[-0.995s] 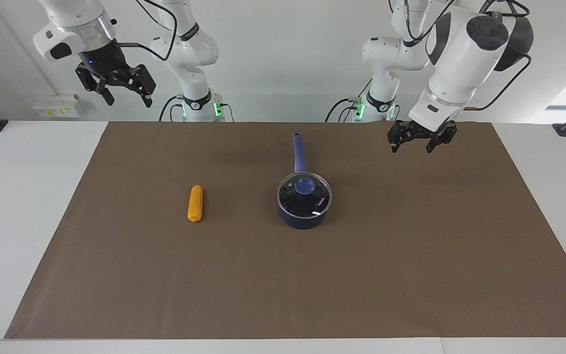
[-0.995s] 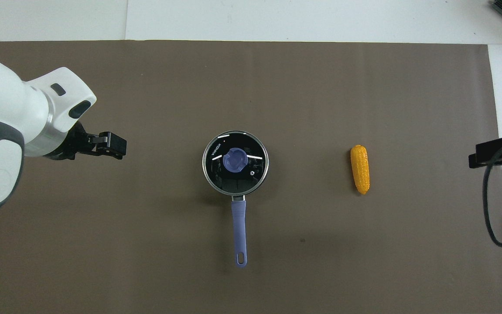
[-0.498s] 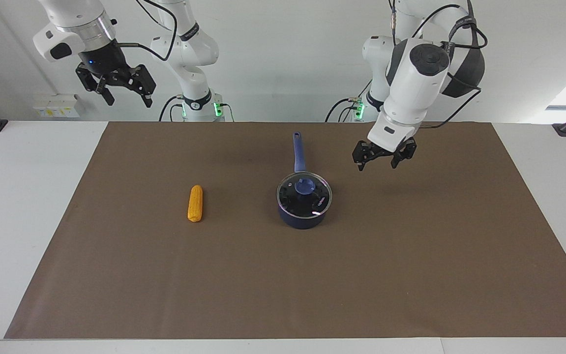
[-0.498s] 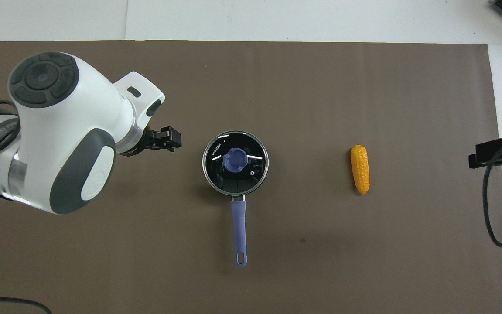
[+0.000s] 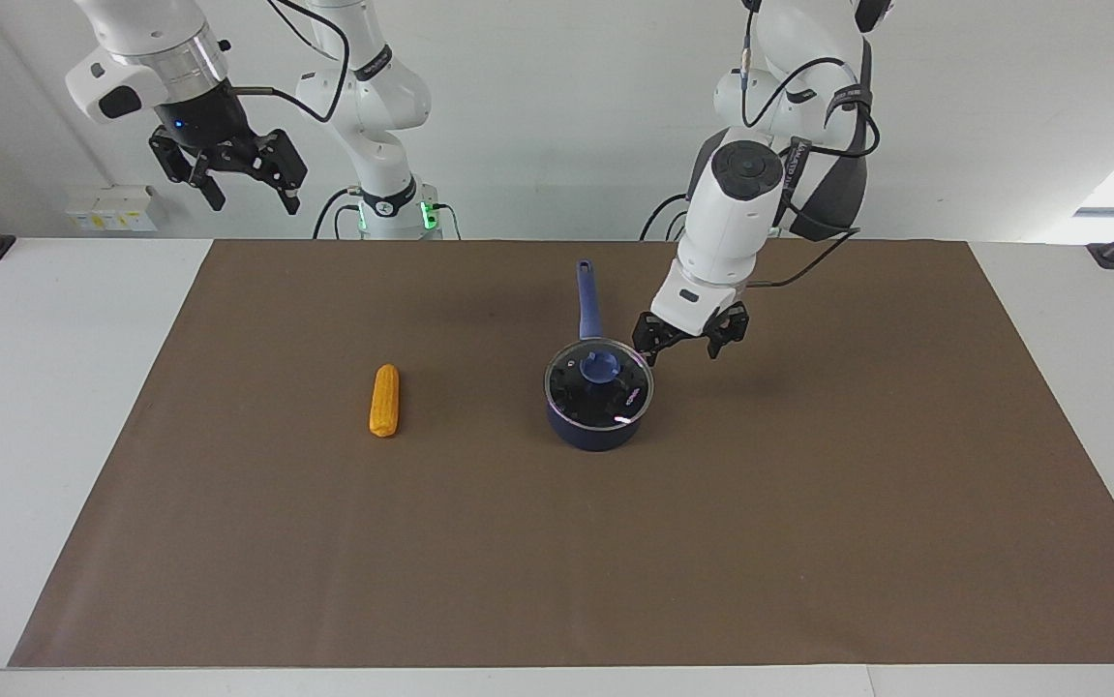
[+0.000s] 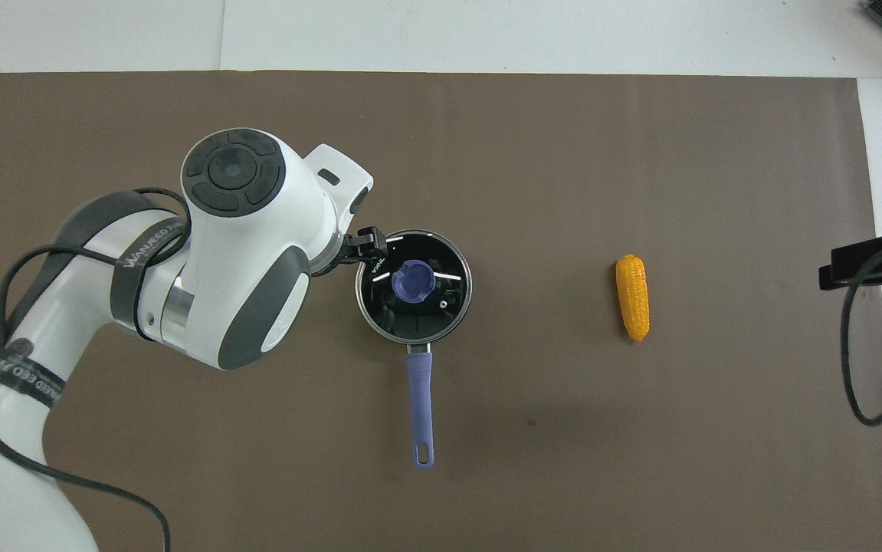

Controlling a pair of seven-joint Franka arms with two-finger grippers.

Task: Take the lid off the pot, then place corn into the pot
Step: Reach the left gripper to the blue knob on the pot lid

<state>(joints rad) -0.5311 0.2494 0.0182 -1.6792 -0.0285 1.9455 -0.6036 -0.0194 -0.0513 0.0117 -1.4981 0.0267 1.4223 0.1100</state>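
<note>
The dark blue pot stands mid-mat, its long handle pointing toward the robots. The glass lid with its blue knob sits on it. The corn lies on the mat toward the right arm's end, apart from the pot. My left gripper is open and empty, low over the mat just beside the pot's rim, toward the left arm's end. My right gripper is open and waits high over its own end. In the overhead view the lid, the corn and the left gripper show.
A brown mat covers most of the white table. The left arm's wrist and elbow hang over the mat beside the pot. The right gripper's tip shows at the mat's edge.
My left gripper has swept down and across the mat toward the pot and now hangs next to its rim. The right gripper, pot, lid and corn have not moved.
</note>
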